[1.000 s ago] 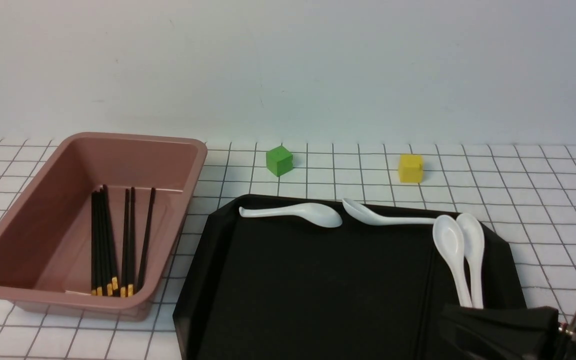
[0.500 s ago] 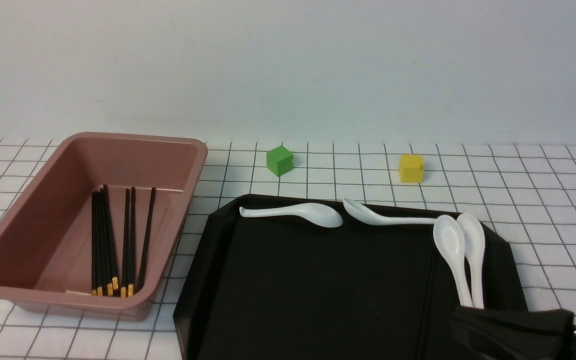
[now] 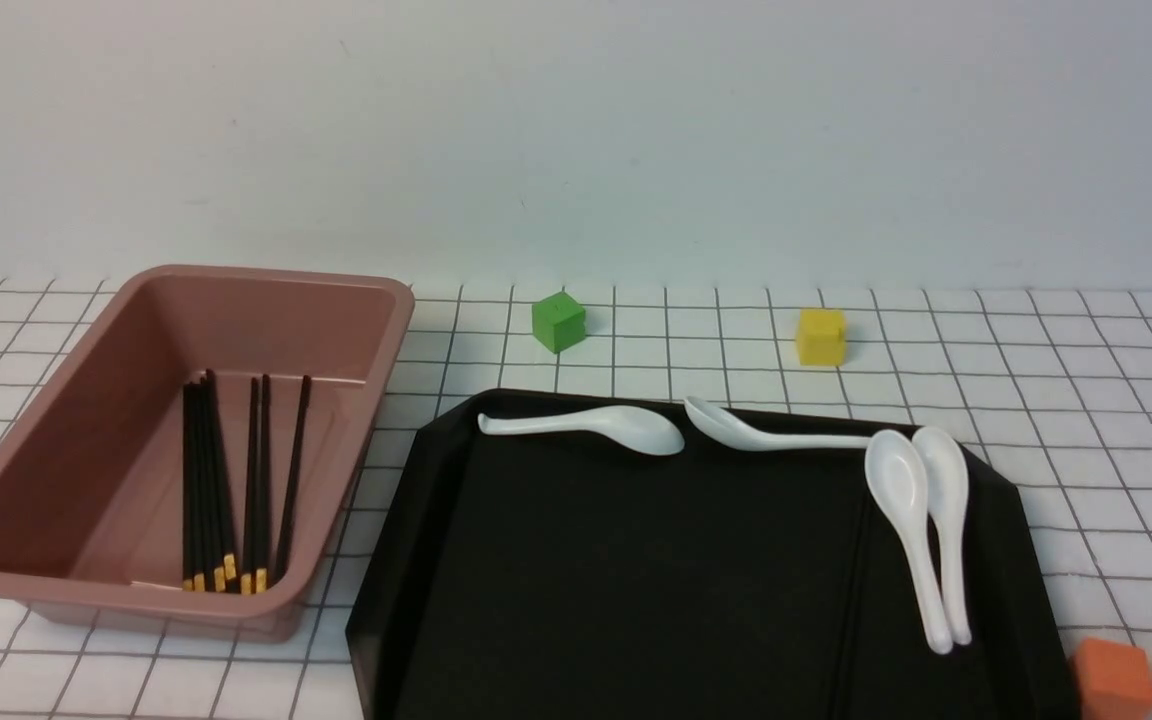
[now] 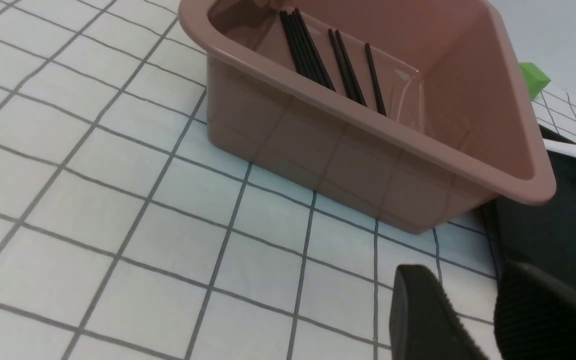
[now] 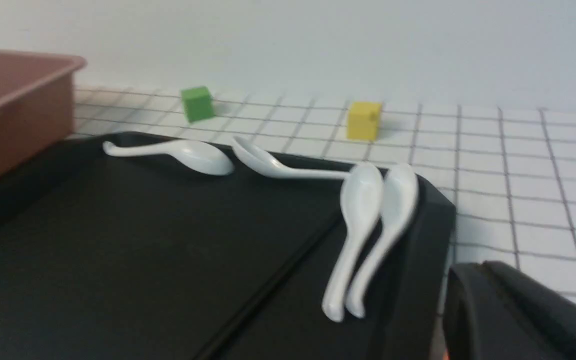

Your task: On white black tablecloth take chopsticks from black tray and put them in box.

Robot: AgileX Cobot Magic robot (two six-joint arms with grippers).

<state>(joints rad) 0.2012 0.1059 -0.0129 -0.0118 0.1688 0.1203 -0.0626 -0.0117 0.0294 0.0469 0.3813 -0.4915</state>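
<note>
Bright even light, right wrist view seemingly blurred

Front view: no robot parts visible. Left wrist view: left gripper shows two matte black fingers, wedge-shaped w/ rounded tips, fine ribbed texture along inner edges. Right wrist view: right gripper shows as one black rounded finger, smooth w/ raised edge line, blurry. No cables, screws or markings visible.

Four white spoons: two side by side, two lying crosswise further back. Green cube and yellow cube near wall, well apart. Orange cube at right front.
</note>
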